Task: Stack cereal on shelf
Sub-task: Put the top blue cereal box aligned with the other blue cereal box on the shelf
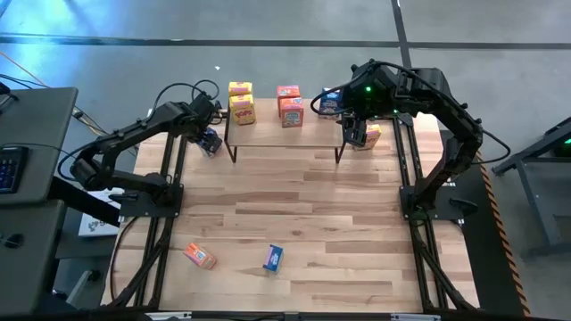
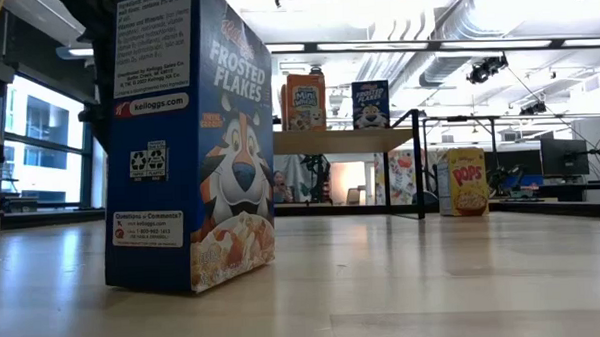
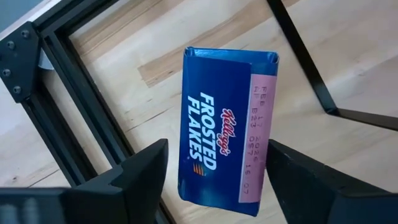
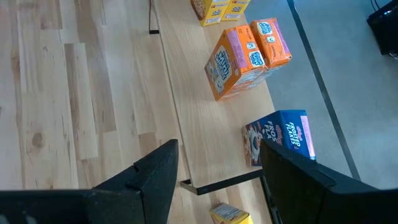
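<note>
Across the upper middle of the high view, the shelf (image 1: 285,134) carries five cereal boxes; four remain on the table (two lower centre). Left gripper (image 3: 214,180) straddles a blue box (image 3: 225,127), fingers apart; right gripper (image 4: 217,180) hangs open, empty.

Blue box (image 2: 189,142): "FROSTED FLAKES" (also "kelloggs.com"); yellow box (image 2: 468,182): "POPS".

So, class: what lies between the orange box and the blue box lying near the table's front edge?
Nothing: in the high view only bare tabletop separates the orange box and blue box.
</note>
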Controlling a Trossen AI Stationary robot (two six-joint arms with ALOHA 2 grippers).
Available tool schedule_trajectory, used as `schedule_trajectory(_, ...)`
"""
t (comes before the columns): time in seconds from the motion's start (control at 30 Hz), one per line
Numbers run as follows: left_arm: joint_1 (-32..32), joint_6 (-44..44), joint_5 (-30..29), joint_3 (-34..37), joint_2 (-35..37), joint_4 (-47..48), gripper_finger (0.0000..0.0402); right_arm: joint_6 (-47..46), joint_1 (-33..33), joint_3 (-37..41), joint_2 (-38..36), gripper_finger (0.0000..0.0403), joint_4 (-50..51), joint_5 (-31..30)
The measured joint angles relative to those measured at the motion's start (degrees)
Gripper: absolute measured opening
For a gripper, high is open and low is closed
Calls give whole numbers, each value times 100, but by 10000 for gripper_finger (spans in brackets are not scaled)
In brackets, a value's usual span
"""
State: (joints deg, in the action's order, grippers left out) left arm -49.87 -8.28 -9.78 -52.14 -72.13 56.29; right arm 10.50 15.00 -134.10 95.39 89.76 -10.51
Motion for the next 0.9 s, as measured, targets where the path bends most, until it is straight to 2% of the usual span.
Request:
schedule_trajectory(0.23,0,94,2,0,1,0,194,0,0,-1,0,218,0,-1)
schedule_trajectory(0.4,2,149,50,0,1,4,168,0,-1,0,0,218,0,-4)
schedule_trajectory(0.7,4,149,68,-2,27,258,148,51,-1,0,0,218,0,-30)
schedule_trajectory(0.9,4,147,178,0,353,537,147,66,0,0,0,218,0,-30)
